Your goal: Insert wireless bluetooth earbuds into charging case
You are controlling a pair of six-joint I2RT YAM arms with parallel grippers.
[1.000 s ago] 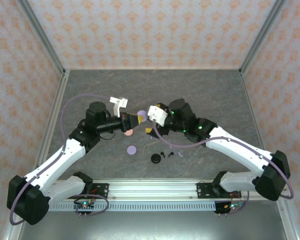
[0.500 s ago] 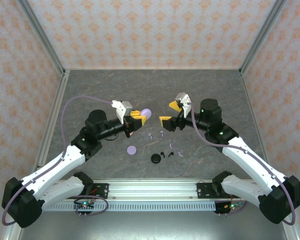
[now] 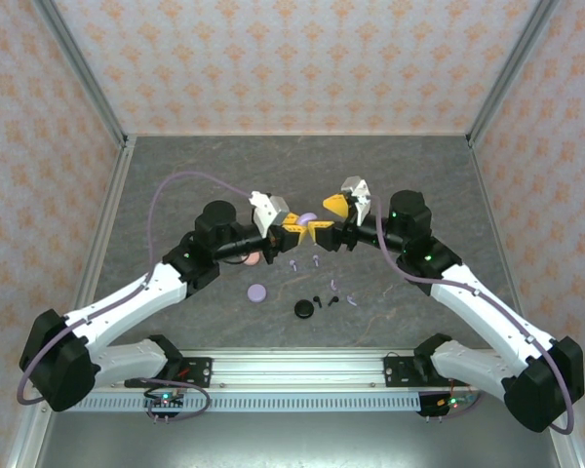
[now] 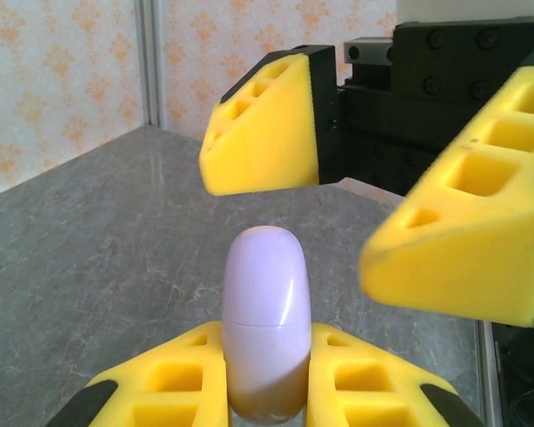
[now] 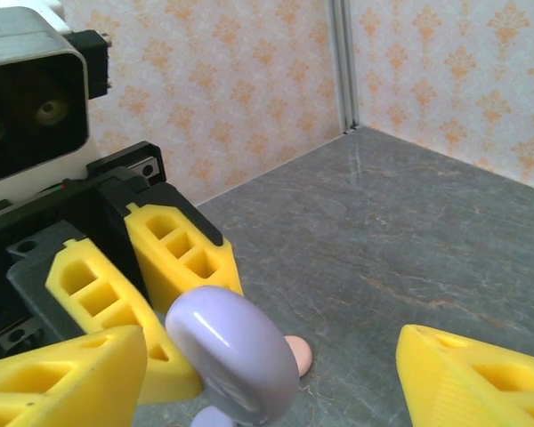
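Lavender charging case [image 3: 308, 216] sits clamped between the yellow pads of the left gripper [image 3: 297, 228], held above the grey table [image 3: 409, 175]. The right gripper [image 3: 329, 218] faces it close by, jaws spread wide and empty. Lavender and black earbuds [image 3: 315, 260] lie scattered on the table below.

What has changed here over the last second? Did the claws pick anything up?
The left claw, shut on the lavender case, carried it rightwards, between the fingers of the open right claw. The black case, lavender disc and loose earbuds stayed put on the table.
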